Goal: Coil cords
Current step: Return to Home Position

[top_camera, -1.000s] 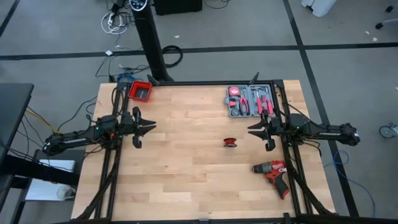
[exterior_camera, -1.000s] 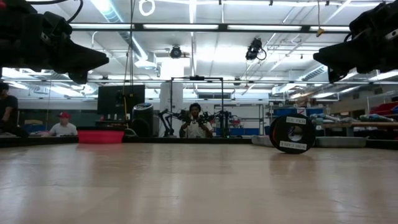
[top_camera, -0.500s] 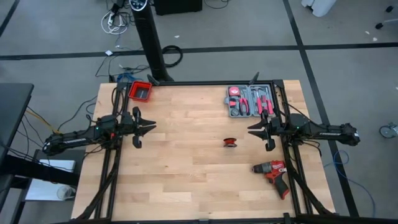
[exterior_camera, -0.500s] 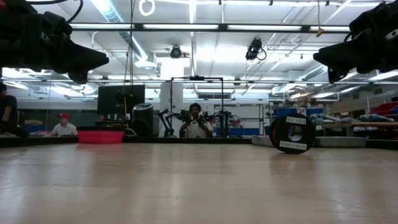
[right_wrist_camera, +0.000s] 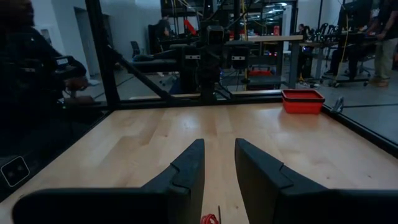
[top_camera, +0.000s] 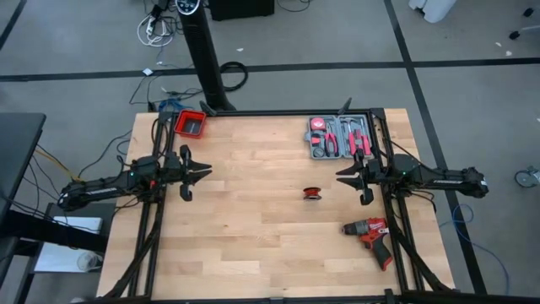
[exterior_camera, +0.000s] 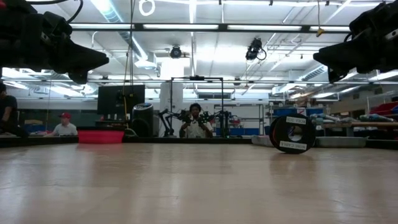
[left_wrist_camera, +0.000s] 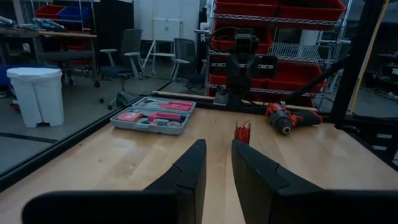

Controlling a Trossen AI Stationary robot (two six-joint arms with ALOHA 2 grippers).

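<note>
The cords [top_camera: 313,193] sit wound in a small red-black bundle on the bench [top_camera: 253,245], inward of the drill [top_camera: 371,232]. The right gripper [top_camera: 341,177] is nearer, with the bundle just ahead of it. The left gripper [top_camera: 207,171] faces it from well off. Both are slightly parted and empty. The spool label is unreadable.

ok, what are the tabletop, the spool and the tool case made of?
Tabletop: wood, pale strips with grain and seams, smooth, faint sheen.
Spool: likely black plastic, flat disc face with a printed label; the red wire wound on it looks plastic-coated.
Tool case: grey with moulded recesses, probably plastic; can't be sure.
</note>
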